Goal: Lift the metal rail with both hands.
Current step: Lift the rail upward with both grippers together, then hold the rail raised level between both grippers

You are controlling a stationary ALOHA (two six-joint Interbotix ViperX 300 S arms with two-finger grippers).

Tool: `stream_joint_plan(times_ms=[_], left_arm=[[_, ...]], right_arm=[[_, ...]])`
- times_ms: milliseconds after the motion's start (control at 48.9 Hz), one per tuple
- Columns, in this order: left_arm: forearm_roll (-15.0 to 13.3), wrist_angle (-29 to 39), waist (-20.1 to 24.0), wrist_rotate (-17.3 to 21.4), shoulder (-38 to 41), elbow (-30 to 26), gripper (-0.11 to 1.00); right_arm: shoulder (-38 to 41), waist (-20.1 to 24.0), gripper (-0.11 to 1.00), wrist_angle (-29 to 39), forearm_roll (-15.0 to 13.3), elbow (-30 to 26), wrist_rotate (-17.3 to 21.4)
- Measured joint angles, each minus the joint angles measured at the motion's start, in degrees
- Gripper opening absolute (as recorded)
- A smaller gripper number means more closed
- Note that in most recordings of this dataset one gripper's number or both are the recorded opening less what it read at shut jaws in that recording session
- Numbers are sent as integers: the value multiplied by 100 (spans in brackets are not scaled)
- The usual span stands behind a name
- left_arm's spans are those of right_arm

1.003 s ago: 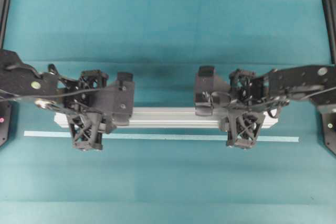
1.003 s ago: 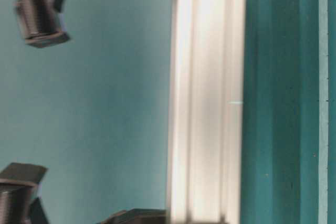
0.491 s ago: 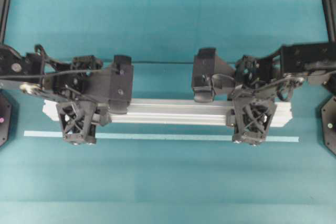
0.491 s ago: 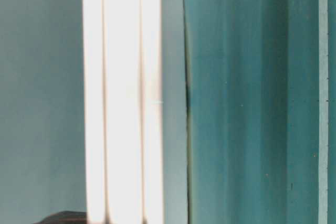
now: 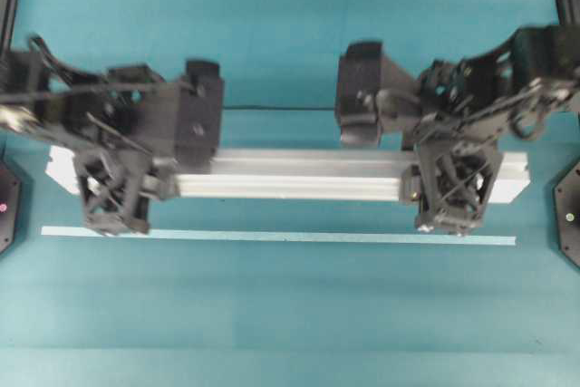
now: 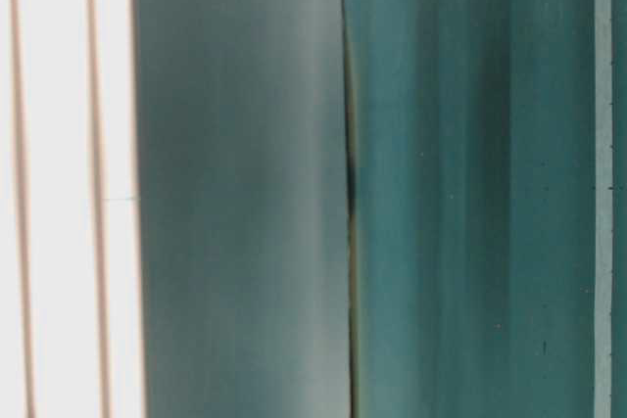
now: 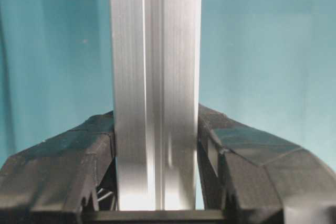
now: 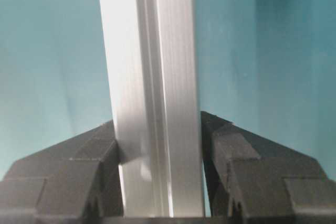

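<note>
The metal rail (image 5: pixel 290 174), a long grooved silver bar, hangs level above the teal table, crosswise in the overhead view. My left gripper (image 5: pixel 113 183) is shut on it near its left end, and my right gripper (image 5: pixel 453 183) is shut on it near its right end. In the left wrist view the rail (image 7: pixel 155 77) runs straight up between the black fingers (image 7: pixel 79 150), both pressed against its sides. The right wrist view shows the same: the rail (image 8: pixel 149 66) is pinched between the fingers (image 8: pixel 236 150). At table level the rail (image 6: pixel 59 183) fills the left edge as a bright blurred band.
A thin pale-blue tape strip (image 5: pixel 272 236) lies on the table (image 5: pixel 290 314) just in front of the rail, also seen at table level as the tape strip (image 6: pixel 602 183). Black frame posts (image 5: pixel 566 24) stand at the far corners. A thin dark line (image 5: pixel 272 108) crosses behind the rail.
Both grippers have carried the rail upward, off the table and away from the tape strip. It looks larger from overhead and has slid to the frame edge at table level.
</note>
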Motion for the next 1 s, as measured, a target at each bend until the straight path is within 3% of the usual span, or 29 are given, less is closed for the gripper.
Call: stream_joint_plan(times_ms=[552,1003], left_arm=[[0,1292,70,62,70,-1521,36],[0,1485,105,97,246,-2188,36]], right_arm=[[0,-9,39,1239,-26,-1424,220],[-9,0,39,1512,-44,-1978,264]])
